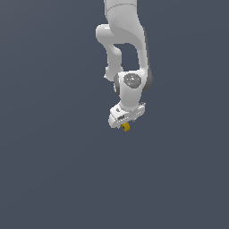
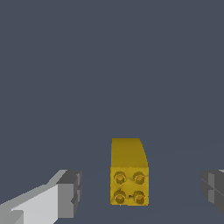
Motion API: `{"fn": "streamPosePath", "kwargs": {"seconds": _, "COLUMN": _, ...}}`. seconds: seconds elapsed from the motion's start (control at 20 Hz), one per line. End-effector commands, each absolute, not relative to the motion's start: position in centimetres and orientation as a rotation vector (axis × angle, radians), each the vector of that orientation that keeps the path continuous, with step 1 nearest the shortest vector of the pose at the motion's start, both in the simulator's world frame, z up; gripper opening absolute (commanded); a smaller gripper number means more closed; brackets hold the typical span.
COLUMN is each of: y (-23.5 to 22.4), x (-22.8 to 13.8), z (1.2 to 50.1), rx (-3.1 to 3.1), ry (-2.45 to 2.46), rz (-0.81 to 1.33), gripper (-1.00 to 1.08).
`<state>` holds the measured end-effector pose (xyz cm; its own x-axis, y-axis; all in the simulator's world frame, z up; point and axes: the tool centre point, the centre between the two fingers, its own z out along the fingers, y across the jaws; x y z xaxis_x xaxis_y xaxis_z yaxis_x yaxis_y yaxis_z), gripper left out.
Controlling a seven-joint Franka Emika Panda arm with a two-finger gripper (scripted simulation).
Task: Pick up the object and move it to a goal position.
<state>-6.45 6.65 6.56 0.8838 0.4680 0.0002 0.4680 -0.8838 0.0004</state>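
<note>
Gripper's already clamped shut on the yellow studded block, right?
Not clamped. In the wrist view the yellow studded block sits between the fingers with a clear gap on each side, so the gripper is open around it, touching nothing. The exterior view shows the block just under the gripper.

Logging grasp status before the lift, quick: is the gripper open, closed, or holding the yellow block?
Gripper: open, holding nothing; the yellow block sits between its fingers with a gap on each side.
</note>
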Motion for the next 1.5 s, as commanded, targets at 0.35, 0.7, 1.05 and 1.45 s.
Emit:
{"fn": "streamPosePath", "kwargs": {"seconds": 0.35, "y": 6.7, "x": -6.6, "z": 2.6, "rx": 3.047, "ry": 0.765, "rz": 0.0, "gripper": 1.0}}
{"fn": "streamPosePath", "kwargs": {"seconds": 0.7, "y": 6.7, "x": -6.6, "z": 2.2, "rx": 3.047, "ry": 0.765, "rz": 0.0, "gripper": -1.0}}
{"fn": "streamPosePath", "kwargs": {"seconds": 1.05, "y": 6.7, "x": -6.6, "z": 2.2, "rx": 3.047, "ry": 0.765, "rz": 0.0, "gripper": -1.0}}
{"fn": "streamPosePath", "kwargs": {"seconds": 1.45, "y": 6.8, "x": -6.8, "z": 3.3, "rx": 3.047, "ry": 0.765, "rz": 0.0, "gripper": -1.0}}
